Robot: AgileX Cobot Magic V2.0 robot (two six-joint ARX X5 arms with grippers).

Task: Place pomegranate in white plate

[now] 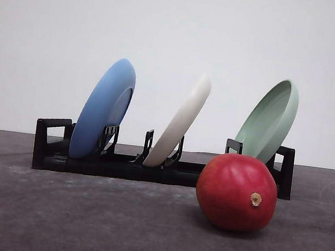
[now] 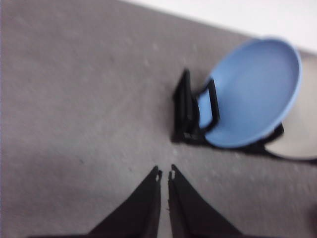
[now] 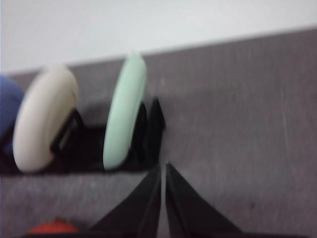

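Front and right of centre sits the pomegranate (image 1: 236, 193), glossy red, resting on the grey table (image 1: 54, 215) with its tan stem nub facing the camera. Just behind it runs the black rack (image 1: 120, 167), and the white plate (image 1: 179, 125) leans on edge in the middle slot, blue plate (image 1: 101, 111) on the left, pale green plate (image 1: 269, 122) on the right. Left gripper (image 2: 165, 174) hangs over bare table, fingertips pinched together on nothing. Right gripper (image 3: 163, 167) likewise closed and empty, near the rack's end.
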